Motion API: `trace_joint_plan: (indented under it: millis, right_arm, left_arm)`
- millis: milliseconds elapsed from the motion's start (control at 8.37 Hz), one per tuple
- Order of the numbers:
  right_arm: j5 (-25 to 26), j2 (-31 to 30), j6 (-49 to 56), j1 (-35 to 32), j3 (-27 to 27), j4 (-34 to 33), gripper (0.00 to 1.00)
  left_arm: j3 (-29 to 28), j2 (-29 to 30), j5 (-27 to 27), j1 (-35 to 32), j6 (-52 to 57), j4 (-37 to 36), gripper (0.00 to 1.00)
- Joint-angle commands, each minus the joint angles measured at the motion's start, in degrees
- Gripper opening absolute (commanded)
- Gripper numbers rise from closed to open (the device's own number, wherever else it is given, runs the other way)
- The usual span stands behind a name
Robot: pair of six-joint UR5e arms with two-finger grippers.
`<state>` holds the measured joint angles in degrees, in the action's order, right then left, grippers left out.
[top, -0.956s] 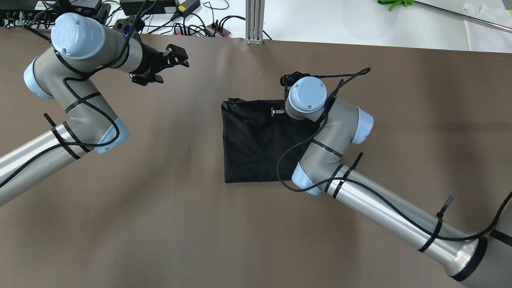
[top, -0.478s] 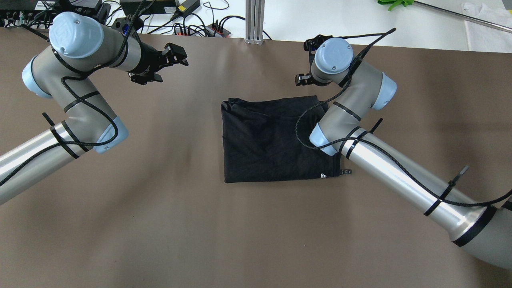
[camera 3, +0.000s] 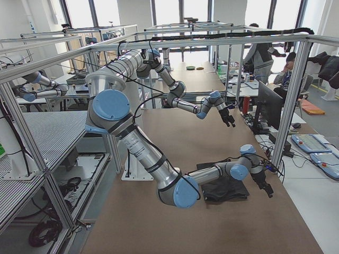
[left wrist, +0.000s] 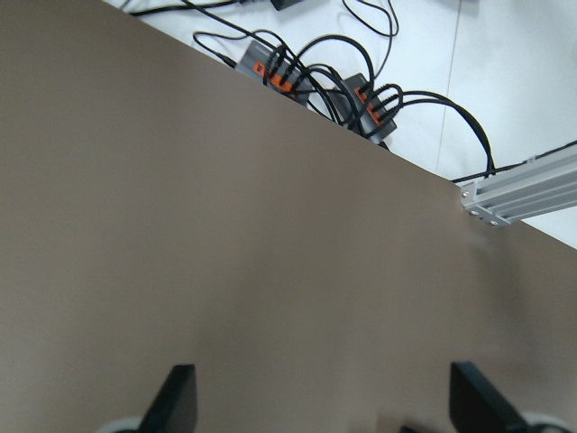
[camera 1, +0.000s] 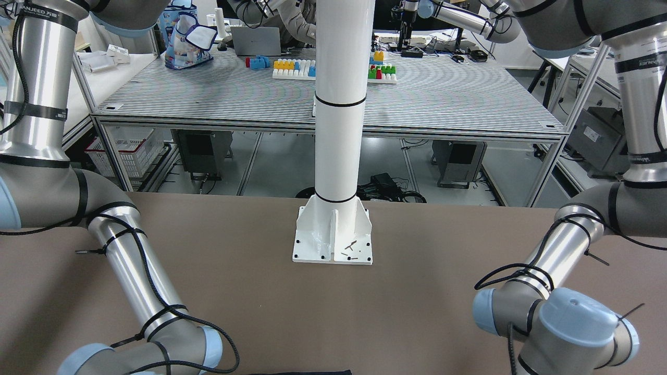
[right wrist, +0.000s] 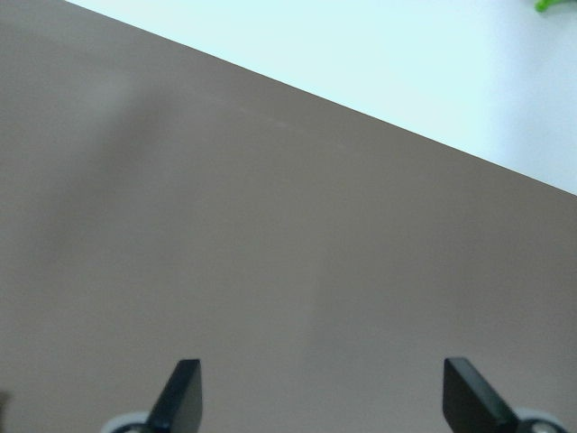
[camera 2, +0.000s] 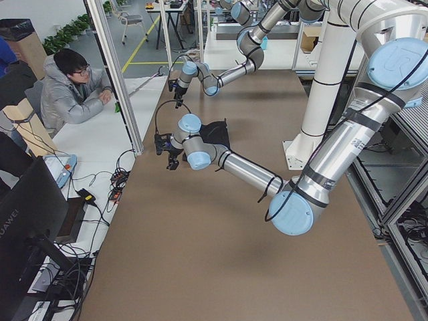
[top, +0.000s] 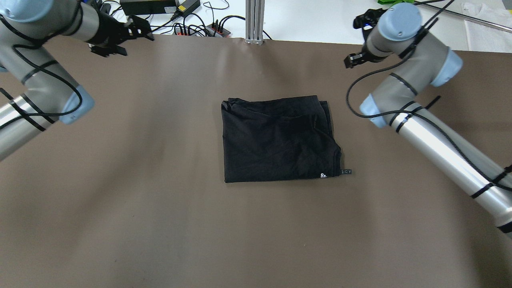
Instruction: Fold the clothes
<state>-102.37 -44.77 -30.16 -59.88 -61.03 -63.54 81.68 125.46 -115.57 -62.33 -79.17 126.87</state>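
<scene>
The clothes (top: 280,140) are one black garment, folded into a rough rectangle and lying flat at the table's middle, with a small white mark near its front right corner. The same clothes (camera 2: 215,132) (camera 3: 225,189) show in both side views, and as a thin sliver (camera 1: 307,372) at the bottom of the front view. My left gripper (top: 128,42) (left wrist: 326,401) hovers open over the far left table edge. My right gripper (top: 355,60) (right wrist: 325,397) hangs open over the far right edge. Neither touches the fabric.
A white pole's base plate (camera 1: 333,239) stands at the table's robot side. Cables and power strips (left wrist: 320,81) lie past the far edge. An aluminium post (top: 254,21) rises at the far middle. A seated person (camera 2: 70,90) is beyond the far edge.
My right arm lifted off the garment's far edge and swung back to the far right. The left arm drew back to the far left corner. The folded garment now lies uncovered.
</scene>
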Motion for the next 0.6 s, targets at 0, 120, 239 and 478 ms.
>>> trace_joint_plan:
  millis: [0,120,239,478]
  right_arm:
    - [-5.2,-13.19,12.28,-8.82,-8.72,-3.41,0.94]
    - [-5.21,-17.5,18.67,-11.46,-12.24,-7.52,0.94]
    - [-5.38,-18.42,27.0,-15.23,-13.23,-14.18,0.94]
    - [-5.03,-24.29,39.09,-21.04,-15.35,-16.09,0.94]
  left_arm:
    - [0.32,-7.74,-2.47,-9.8,27.32,-4.96,1.0]
    - [0.49,-11.43,-2.38,-12.52,31.84,-4.62,1.0]
    - [3.45,-17.04,-1.33,-13.68,39.46,-4.62,1.0]
    - [6.12,-24.19,6.38,-15.71,50.23,-6.1,1.0]
